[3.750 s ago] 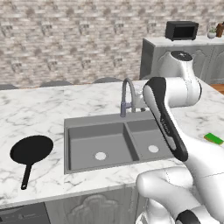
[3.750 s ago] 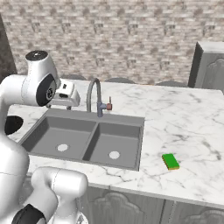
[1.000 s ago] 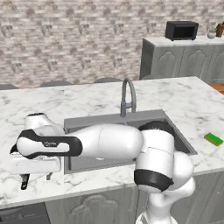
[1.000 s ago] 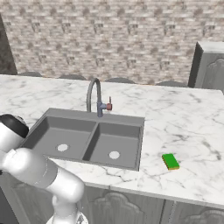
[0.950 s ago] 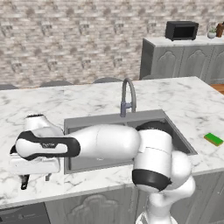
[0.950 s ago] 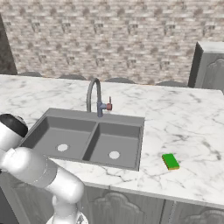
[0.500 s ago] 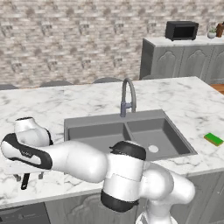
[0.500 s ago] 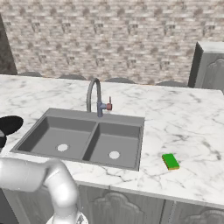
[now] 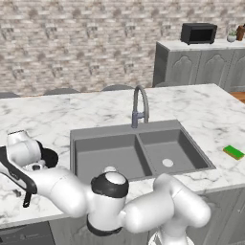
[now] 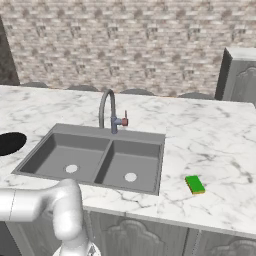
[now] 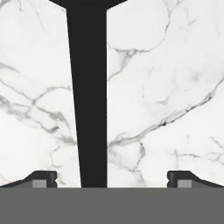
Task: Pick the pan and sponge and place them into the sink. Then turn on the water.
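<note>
The pan (image 9: 47,157) lies on the marble counter (image 9: 206,110) at 9 o'clock from the sink (image 9: 139,152), its round body mostly behind the arm's white wrist and its thin handle running down toward 6 o'clock to a tip near the counter's front edge. In the hand view the handle (image 11: 88,96) runs straight from 12 to 6 o'clock, and the gripper (image 11: 111,180) straddles it with jaws spread wide, one dark tip at each bottom corner and neither touching the handle. The handle sits left of centre between them. That alignment looks deliberate: the hand is probably set over the handle so the jaws can close across its narrow width, which seems the easiest way to lift a flat pan. The sink's two basins hold nothing, and the faucet (image 9: 139,105) at its 12 o'clock edge runs no water. The sponge (image 9: 234,152) lies well apart at 3 o'clock, on the marble past the right basin. Against half a second ago, the arm has swung further over the pan and lower; pan and sponge lie where they did. Nothing is gripped yet.
</note>
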Controlling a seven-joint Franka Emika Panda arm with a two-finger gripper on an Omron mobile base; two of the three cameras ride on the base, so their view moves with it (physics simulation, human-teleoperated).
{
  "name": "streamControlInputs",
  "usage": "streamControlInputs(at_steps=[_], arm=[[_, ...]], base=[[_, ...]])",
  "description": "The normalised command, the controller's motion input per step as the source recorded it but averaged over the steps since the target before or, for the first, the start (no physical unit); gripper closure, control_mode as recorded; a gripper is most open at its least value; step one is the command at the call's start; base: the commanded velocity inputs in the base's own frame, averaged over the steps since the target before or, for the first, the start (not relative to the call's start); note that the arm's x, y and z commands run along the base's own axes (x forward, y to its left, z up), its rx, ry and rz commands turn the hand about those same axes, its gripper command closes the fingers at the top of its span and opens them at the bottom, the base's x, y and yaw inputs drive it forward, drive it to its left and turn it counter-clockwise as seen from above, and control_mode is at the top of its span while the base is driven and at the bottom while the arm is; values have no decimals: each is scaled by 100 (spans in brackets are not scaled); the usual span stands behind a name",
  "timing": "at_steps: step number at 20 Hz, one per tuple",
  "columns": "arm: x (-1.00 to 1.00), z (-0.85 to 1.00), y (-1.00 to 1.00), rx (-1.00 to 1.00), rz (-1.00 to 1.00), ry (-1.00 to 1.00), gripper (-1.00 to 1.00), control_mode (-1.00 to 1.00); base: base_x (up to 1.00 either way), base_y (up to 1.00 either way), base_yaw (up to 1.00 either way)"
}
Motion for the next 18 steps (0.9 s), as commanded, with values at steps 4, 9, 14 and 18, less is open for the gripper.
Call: streamControlInputs(at_steps=[4, 9, 14, 18], arm=[[27, -48, 26, 0, 0, 0, -100, -100], [26, -34, 43, 0, 0, 0, -100, -100], [2, -25, 11, 0, -1, 0, 100, -100], [-1, -29, -27, 0, -7, 0, 100, -100]], base=[[0, 0, 0], [0, 0, 0], [0, 0, 0], [0, 0, 0]])
